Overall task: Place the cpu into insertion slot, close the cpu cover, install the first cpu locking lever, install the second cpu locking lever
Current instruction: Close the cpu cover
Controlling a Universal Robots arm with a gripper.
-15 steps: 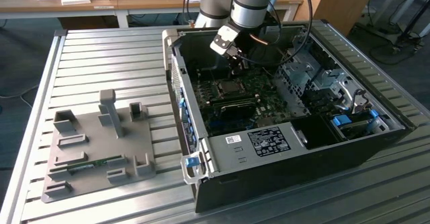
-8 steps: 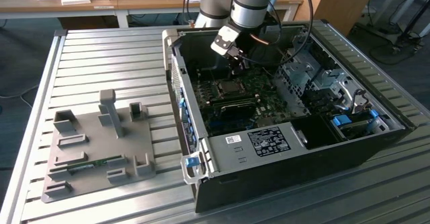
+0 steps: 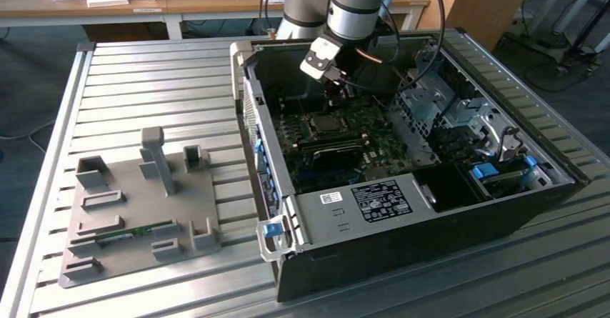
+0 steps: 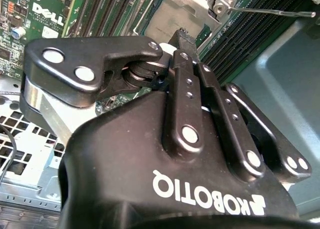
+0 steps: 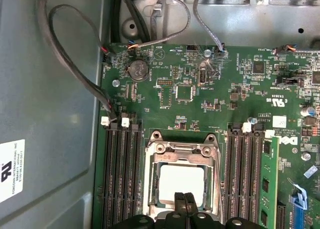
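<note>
The cpu (image 5: 181, 183) lies in its socket on the green motherboard, its pale square top showing through the open centre of the cpu cover (image 5: 181, 150). That silvery frame lies flat over it. My gripper (image 5: 185, 198) hangs just above the socket's near edge, shut with nothing between its black fingers. In the second wrist view the gripper (image 4: 182, 36) points at the cpu (image 4: 172, 20), and a thin metal locking lever (image 4: 272, 11) sticks out from the socket's corner. In the exterior view the gripper (image 3: 333, 93) hovers inside the case over the socket (image 3: 322, 125).
The open black computer case (image 3: 401, 211) stands on a ribbed metal table. Memory slots (image 5: 122, 174) flank the socket, and one green memory module (image 5: 268, 179) is seated. Cables (image 5: 65, 54) loop along the case wall. A grey fixture plate (image 3: 133, 211) lies at the exterior view's left.
</note>
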